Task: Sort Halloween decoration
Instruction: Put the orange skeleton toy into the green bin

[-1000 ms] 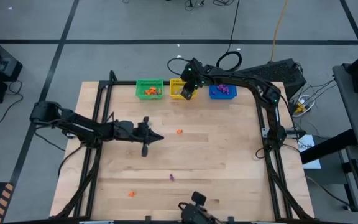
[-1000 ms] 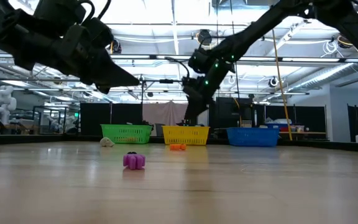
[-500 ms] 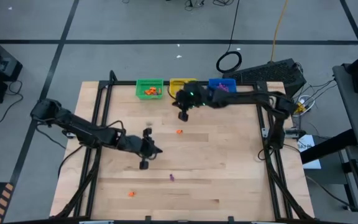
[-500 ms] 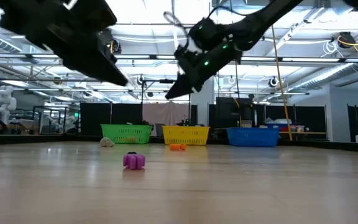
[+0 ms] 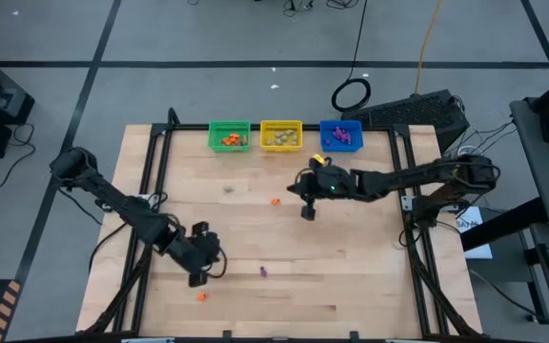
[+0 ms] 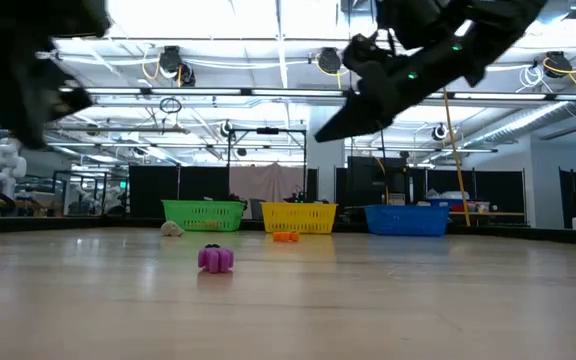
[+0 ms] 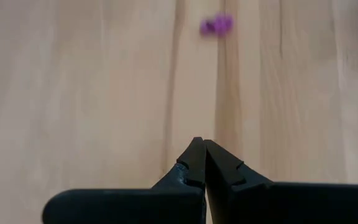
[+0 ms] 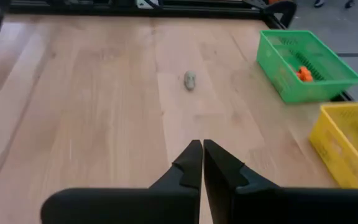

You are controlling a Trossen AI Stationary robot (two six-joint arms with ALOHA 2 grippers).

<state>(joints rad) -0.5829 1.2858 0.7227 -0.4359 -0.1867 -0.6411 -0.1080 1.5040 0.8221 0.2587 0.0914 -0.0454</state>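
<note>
Both jaws are pressed together, empty: left gripper (image 5: 198, 276) near the purple trinket (image 7: 217, 25), right gripper (image 5: 307, 211) near the orange one (image 5: 274, 202). Trinkets look light, hard; pinch across the middle.

Surroundings of the work area. A pale wooden table (image 5: 351, 267) stands on a grey floor (image 5: 208, 38) marked with dark tape lines (image 5: 93, 71). Cables (image 5: 351, 93) lie on the floor beyond the table. Low view: ceiling light fixtures (image 6: 173, 62) on exposed trusses, dark partition panels (image 6: 148, 195) behind.
</note>
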